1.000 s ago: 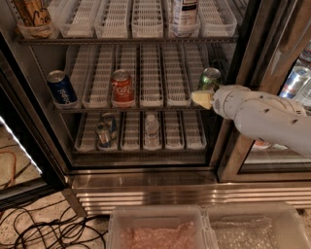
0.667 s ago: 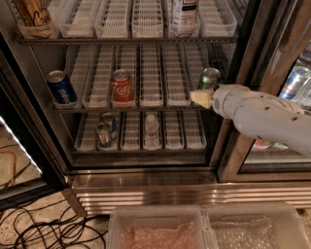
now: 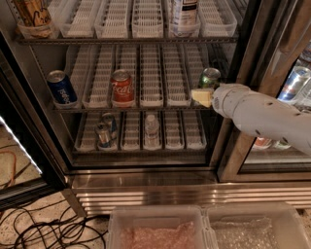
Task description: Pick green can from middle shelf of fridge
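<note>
The fridge (image 3: 43,146) stands open with white slotted lane trays on wire racks. On the middle shelf (image 3: 146,104) the green can (image 3: 210,78) stands upright at the far right. A blue can (image 3: 61,88) is at the far left and a red cola can (image 3: 122,87) stands left of centre. My gripper (image 3: 201,96) comes in from the right on a white arm (image 3: 265,116). Its pale fingertips sit at the base of the green can, just in front of it.
The lower rack holds two small cans (image 3: 104,130) and a small bottle (image 3: 151,127). The top rack holds a bottle (image 3: 183,14) and a patterned container (image 3: 33,17). A dark door frame (image 3: 243,73) stands right of the can. Clear plastic bins (image 3: 204,228) and cables (image 3: 43,228) lie on the floor.
</note>
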You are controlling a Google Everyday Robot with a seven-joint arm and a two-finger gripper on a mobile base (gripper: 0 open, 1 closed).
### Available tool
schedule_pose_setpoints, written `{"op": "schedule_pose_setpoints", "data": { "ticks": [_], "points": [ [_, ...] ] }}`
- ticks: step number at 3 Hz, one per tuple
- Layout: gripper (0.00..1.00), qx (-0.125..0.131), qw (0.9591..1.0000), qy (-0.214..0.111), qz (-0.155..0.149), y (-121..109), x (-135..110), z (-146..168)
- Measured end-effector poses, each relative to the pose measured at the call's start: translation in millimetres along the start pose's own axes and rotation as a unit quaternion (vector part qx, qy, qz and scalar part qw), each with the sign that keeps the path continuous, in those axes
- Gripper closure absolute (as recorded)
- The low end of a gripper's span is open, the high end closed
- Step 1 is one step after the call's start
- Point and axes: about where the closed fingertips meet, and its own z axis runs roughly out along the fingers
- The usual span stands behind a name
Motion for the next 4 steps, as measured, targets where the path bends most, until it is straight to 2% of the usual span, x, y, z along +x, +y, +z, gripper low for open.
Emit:
{"op": "schedule_pose_setpoints", "data": {
  "ticks": [2,4],
  "points": [
    [0.21,0.003,1.0,-0.004,-0.001,5,-5,3],
    [0.26,0.01,0.9999,-0.012,-0.003,7,-13,9]
  ]
}}
